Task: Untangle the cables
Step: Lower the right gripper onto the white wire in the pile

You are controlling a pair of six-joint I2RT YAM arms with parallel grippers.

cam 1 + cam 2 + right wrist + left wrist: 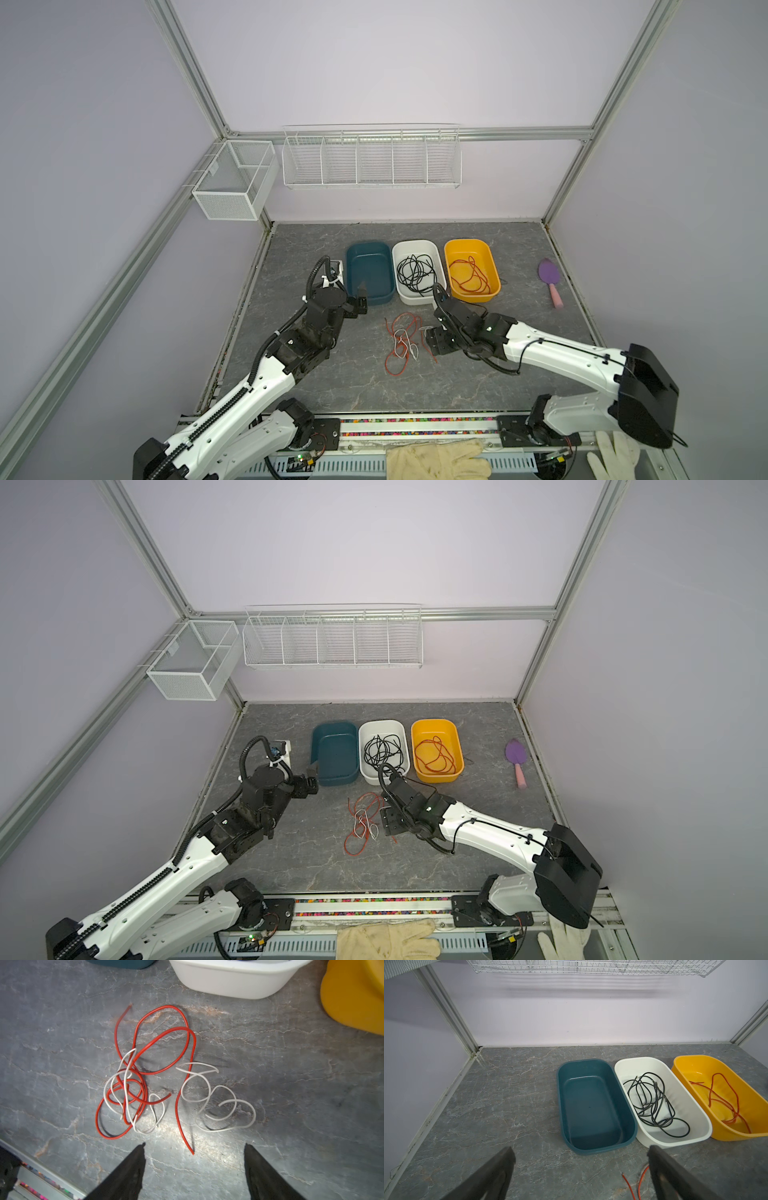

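A tangle of red and white cables (401,345) (361,825) lies on the grey table in front of the bins. In the right wrist view the red loops (145,1076) cross one white cable, and another white cable (218,1101) curls beside them. Black cables (415,272) fill the white bin (419,300). A red cable (469,276) lies in the yellow bin (494,266). My right gripper (430,345) (195,1145) hovers open just right of the tangle, a red cable end near its fingertips. My left gripper (360,297) (581,1150) stands open and empty at the near end of the teal bin (353,266).
A purple and pink scoop (549,279) lies at the right. Wire baskets (370,160) hang on the back wall and a mesh box (235,183) on the left frame. A small white device (336,270) sits on the left arm. Gloves (436,461) lie at the front edge.
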